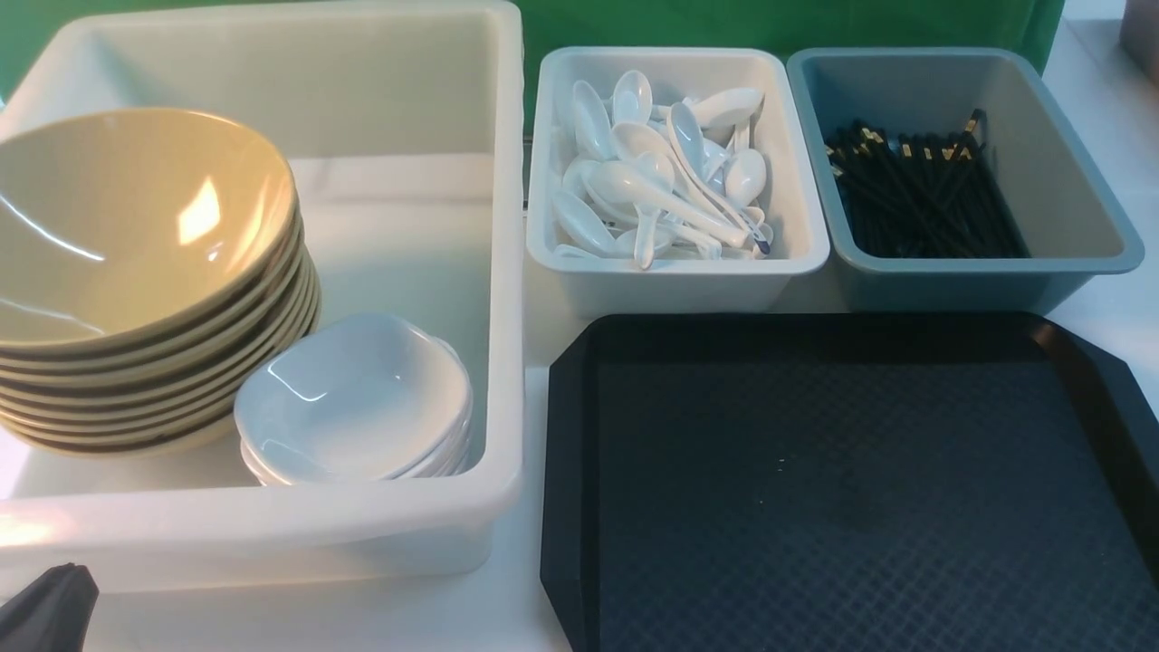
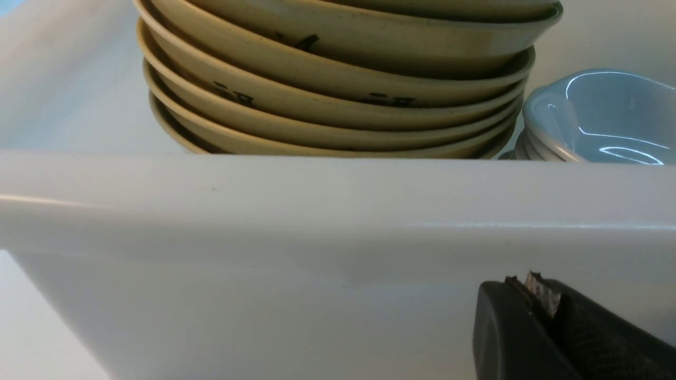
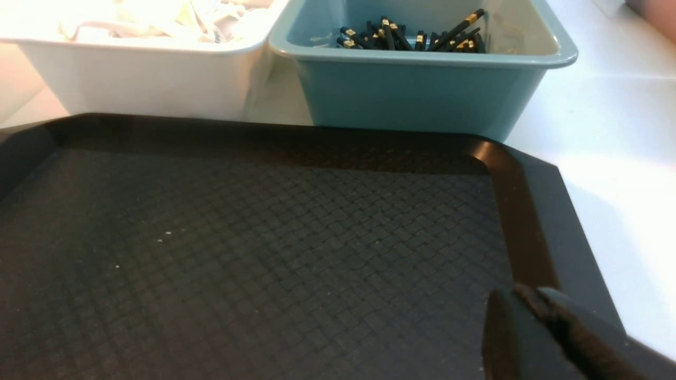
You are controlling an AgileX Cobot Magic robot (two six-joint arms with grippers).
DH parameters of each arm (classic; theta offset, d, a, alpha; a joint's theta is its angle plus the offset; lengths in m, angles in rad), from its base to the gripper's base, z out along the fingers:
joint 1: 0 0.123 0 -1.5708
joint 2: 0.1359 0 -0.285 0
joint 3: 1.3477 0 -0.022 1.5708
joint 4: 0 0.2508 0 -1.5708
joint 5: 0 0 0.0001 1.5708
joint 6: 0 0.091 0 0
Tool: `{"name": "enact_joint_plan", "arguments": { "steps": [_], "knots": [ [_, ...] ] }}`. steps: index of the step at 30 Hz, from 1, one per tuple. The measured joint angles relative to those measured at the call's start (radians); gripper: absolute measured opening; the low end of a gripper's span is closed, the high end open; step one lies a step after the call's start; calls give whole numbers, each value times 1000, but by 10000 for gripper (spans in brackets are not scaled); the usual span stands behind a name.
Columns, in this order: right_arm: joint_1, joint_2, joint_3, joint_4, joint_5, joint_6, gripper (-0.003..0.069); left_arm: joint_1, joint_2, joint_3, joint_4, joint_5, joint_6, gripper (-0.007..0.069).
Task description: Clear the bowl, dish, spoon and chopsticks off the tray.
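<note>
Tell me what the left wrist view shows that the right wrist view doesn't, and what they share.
Only the left wrist view: the stack of olive-yellow bowls and the white dishes behind the near wall of the large white tub, with the shut left gripper low in front of it.

Only the right wrist view: the bare black tray, the blue-grey tub of chopsticks, the spoon tub, and the right gripper.

Shared: the white tabletop.
</note>
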Motion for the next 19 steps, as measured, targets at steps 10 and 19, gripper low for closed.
{"name": "enact_joint_plan", "arguments": {
  "steps": [10,19],
  "knots": [
    [0,0,0,0,0,-1,78,0,0,0,0,0,-1,-8],
    [0,0,0,0,0,-1,79,0,0,0,0,0,-1,-8]
  ]
}}
